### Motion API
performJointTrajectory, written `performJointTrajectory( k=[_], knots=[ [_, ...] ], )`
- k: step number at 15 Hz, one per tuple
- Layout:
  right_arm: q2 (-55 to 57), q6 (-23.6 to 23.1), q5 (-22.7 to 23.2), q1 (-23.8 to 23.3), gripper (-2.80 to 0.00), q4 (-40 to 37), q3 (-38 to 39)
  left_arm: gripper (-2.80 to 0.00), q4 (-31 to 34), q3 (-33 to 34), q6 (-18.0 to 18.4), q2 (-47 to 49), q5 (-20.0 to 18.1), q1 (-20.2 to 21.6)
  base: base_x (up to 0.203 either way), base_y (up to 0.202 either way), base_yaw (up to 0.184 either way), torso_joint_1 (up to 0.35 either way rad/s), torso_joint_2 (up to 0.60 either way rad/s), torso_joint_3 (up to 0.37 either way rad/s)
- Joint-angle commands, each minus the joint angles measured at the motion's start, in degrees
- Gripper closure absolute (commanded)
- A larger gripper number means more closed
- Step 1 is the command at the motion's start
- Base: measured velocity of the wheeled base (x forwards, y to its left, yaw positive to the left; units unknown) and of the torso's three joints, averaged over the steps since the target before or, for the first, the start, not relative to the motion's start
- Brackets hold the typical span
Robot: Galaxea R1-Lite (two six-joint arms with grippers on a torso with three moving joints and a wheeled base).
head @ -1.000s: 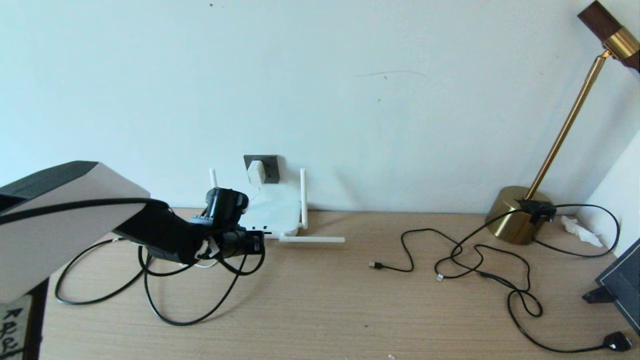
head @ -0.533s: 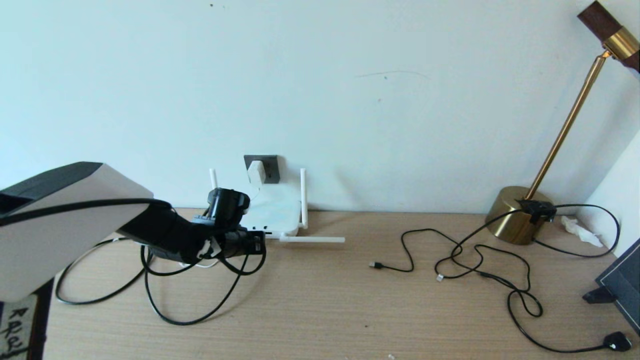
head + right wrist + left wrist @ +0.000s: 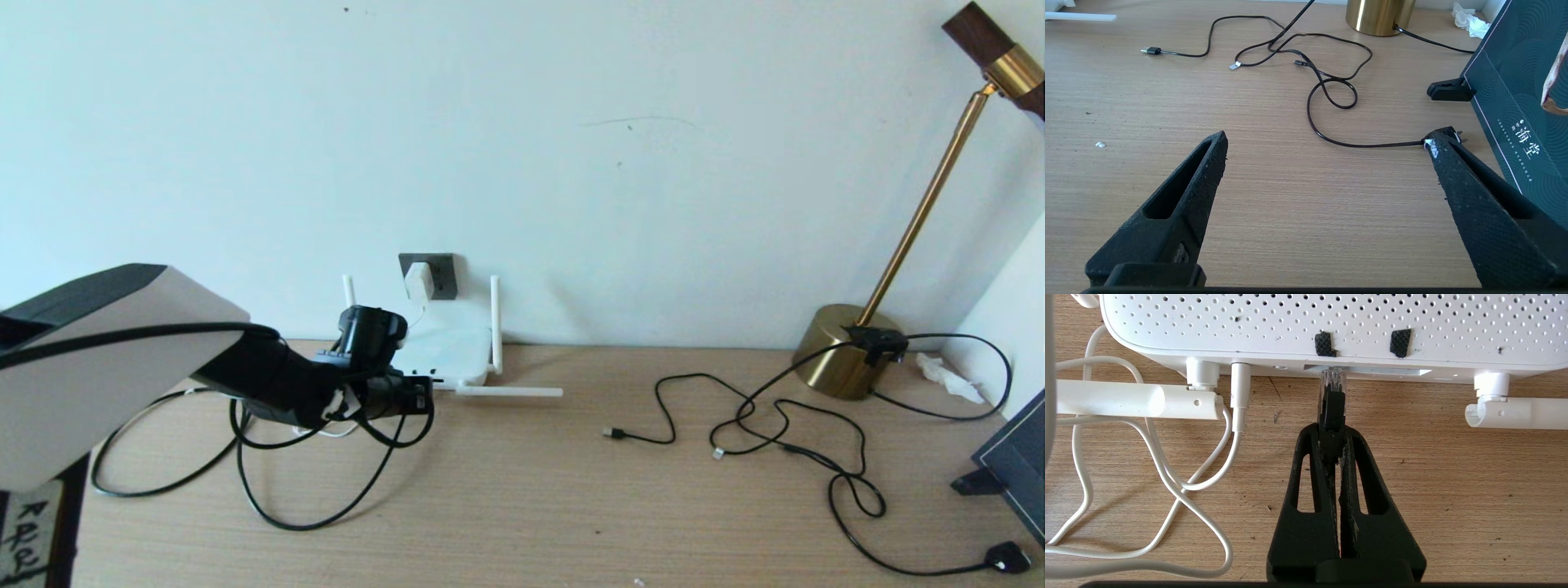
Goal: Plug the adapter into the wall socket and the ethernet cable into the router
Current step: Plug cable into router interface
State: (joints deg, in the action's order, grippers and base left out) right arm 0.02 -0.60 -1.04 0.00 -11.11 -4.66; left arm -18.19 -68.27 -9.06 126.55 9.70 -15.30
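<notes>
The white adapter (image 3: 418,281) sits plugged into the dark grey wall socket (image 3: 442,275) on the wall behind the router. The white router (image 3: 447,347) lies flat on the desk against the wall. In the left wrist view its dotted shell (image 3: 1331,322) fills the far side. My left gripper (image 3: 1333,430) is shut on the ethernet cable's black connector (image 3: 1333,410). The connector's clear tip (image 3: 1332,378) touches the router's port slot. The black cable loops on the desk (image 3: 326,498) below that arm. My right gripper (image 3: 1327,141) hangs open over bare desk, out of the head view.
A thin white cord (image 3: 1167,473) and a folded antenna (image 3: 1126,401) lie beside the left gripper. Thin black cables (image 3: 775,425) sprawl at the right, ending in a black plug (image 3: 1007,558). A brass lamp (image 3: 849,351) and a dark box (image 3: 1523,102) stand at the far right.
The left arm has barely shifted, holding the connector at the router's front. Nothing else has moved.
</notes>
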Motion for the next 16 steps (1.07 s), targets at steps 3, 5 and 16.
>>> performJointTrajectory(
  k=[3,5,16],
  knots=[
    [0.05,-0.02,-0.02,0.0,-2.8,-0.06,0.0,0.0,-0.44,0.4,-0.16,-0.08,0.14,0.18,0.0,0.0,0.0,0.0,0.0,0.0],
    [-0.02,-0.02,-0.02,-0.07,-2.8,-0.06,0.0,0.0,-0.49,1.24,-0.51,-0.52,0.05,0.3,0.0,0.0,0.0,0.0,0.0,0.0],
    [-0.02,-0.02,-0.02,0.0,-2.8,-0.14,0.0,0.0,-0.8,2.79,-0.7,-1.39,-0.39,0.36,0.0,0.0,0.0,0.0,0.0,0.0]
  ],
)
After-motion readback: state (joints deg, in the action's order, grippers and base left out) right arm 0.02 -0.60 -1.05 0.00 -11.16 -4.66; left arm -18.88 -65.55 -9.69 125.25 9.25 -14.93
